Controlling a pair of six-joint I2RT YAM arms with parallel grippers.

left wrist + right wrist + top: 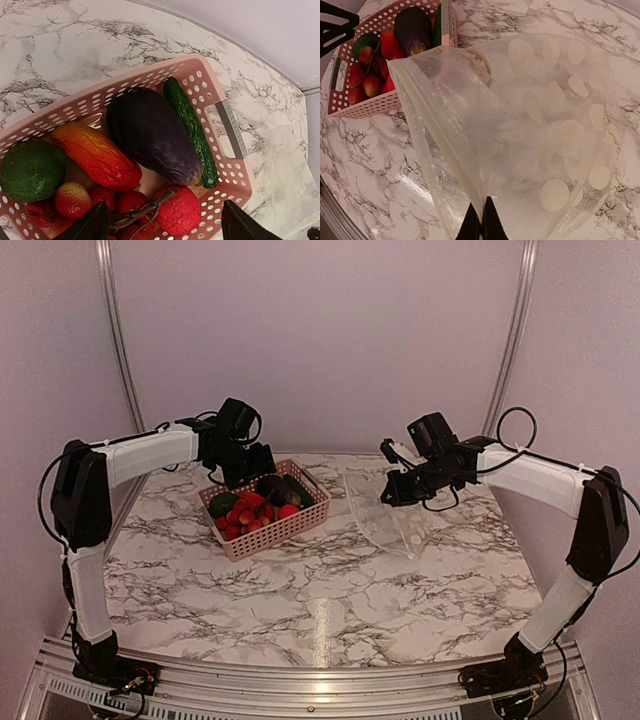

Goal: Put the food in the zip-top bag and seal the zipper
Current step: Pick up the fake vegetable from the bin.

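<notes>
The food [252,508] lies in a pink lattice basket [268,533]: a dark eggplant [150,132], a green cucumber [192,130], an orange-red wrinkled piece [97,155], a green round one [31,170], strawberries [72,199] and a red knobbly ball [180,210]. My left gripper [165,222] hangs open just above the basket, the red ball between its fingers, untouched. The zip-top bag [540,125], clear with white dots, stands right of the basket. My right gripper [481,222] is shut on its upper edge. The zipper [417,135] runs down the mouth facing the basket.
The basket and the bag [385,510] sit at the back middle of the marble table [320,610]. A pale lavender wall with two metal rails rises close behind them. My left gripper [250,465] is over the basket, my right gripper [392,490] at the bag.
</notes>
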